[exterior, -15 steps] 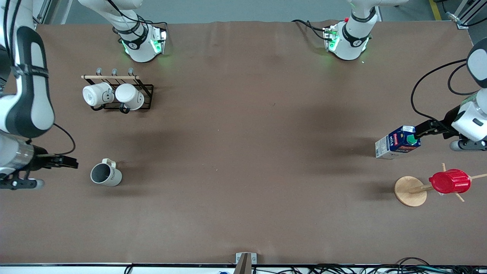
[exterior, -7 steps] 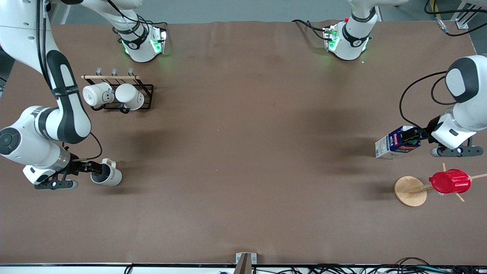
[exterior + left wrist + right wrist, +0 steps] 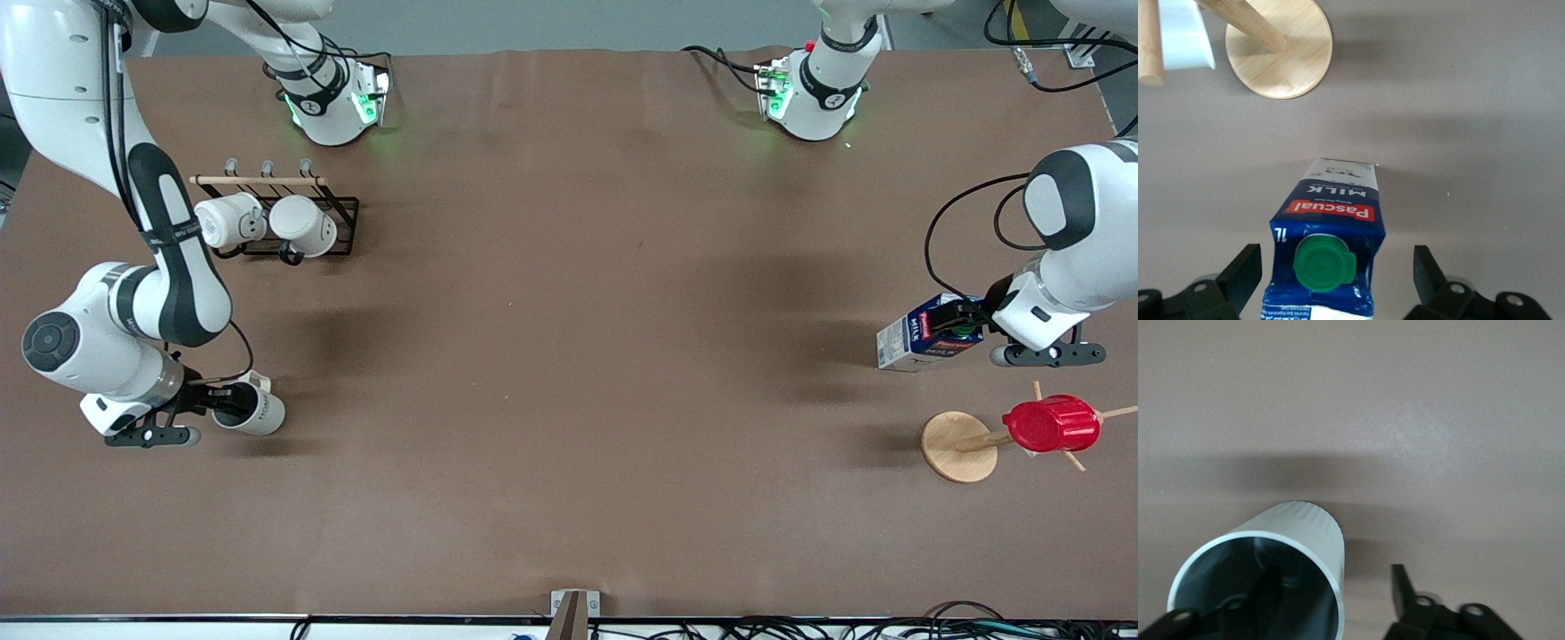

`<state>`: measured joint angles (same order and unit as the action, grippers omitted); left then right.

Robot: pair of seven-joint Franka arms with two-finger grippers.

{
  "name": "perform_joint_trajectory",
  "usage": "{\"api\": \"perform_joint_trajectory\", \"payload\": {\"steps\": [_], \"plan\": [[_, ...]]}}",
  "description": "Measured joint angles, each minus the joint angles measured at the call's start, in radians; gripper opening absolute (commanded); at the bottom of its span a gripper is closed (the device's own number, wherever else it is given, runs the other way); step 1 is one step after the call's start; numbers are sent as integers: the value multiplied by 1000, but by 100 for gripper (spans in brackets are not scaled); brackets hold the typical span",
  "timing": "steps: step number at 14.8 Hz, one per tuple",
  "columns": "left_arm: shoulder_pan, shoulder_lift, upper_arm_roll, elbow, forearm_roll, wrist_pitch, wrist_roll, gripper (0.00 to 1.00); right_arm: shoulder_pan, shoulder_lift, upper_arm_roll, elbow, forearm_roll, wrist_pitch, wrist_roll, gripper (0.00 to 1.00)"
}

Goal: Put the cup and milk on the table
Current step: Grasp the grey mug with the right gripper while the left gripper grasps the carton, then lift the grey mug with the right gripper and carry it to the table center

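The cup [image 3: 260,414], light grey-white with a grey inside, stands on the brown table [image 3: 569,373] toward the right arm's end. My right gripper [image 3: 222,398] is open and straddles its rim. In the right wrist view one finger [image 3: 1266,587] is inside the cup [image 3: 1308,527] and the other finger [image 3: 1399,583] is outside it. The milk [image 3: 920,336] stands on the table toward the left arm's end. My left gripper [image 3: 960,320] is open over its top. In the left wrist view the carton [image 3: 1331,213] with its green cap [image 3: 1323,265] sits between the two spread fingers of the gripper [image 3: 1336,273].
A black-wire rack with two white mugs [image 3: 276,227] stands farther from the front camera than the cup. A red ribbed cup [image 3: 1049,424] hangs on a wooden stand with a round base [image 3: 958,446], nearer the front camera than the milk; the base also shows in the left wrist view [image 3: 1279,50].
My right gripper has moved down onto the cup's rim. My left gripper has moved over the milk's top. Cup and milk have not moved.
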<state>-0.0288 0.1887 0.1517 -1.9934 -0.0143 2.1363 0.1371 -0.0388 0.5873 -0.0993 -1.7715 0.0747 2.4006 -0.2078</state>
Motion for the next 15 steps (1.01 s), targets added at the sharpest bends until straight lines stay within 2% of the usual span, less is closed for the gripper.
{"api": "perform_joint_trajectory", "payload": {"steps": [1,2,6,10,12,15], "plan": [[1,1,3,-2,0,3,2,100,0,0,0,0,0,0,0,4],[1,2,5,-3,0,8,4,100,1,0,0,0,1,0,0,0],[1,13,5,-6,0,21,4,100,1,-1,-1,20,66,-18,1,0],[1,31,5,-7,0,31,4,100,25,-28,2,159,79,-271,65,0],[1,41,5,-7,0,38,4,100,91,-73,5,203,79,-377,162,0],[0,56,5,-7,0,41,4,100,253,-129,10,207,67,-432,375,0]]}}
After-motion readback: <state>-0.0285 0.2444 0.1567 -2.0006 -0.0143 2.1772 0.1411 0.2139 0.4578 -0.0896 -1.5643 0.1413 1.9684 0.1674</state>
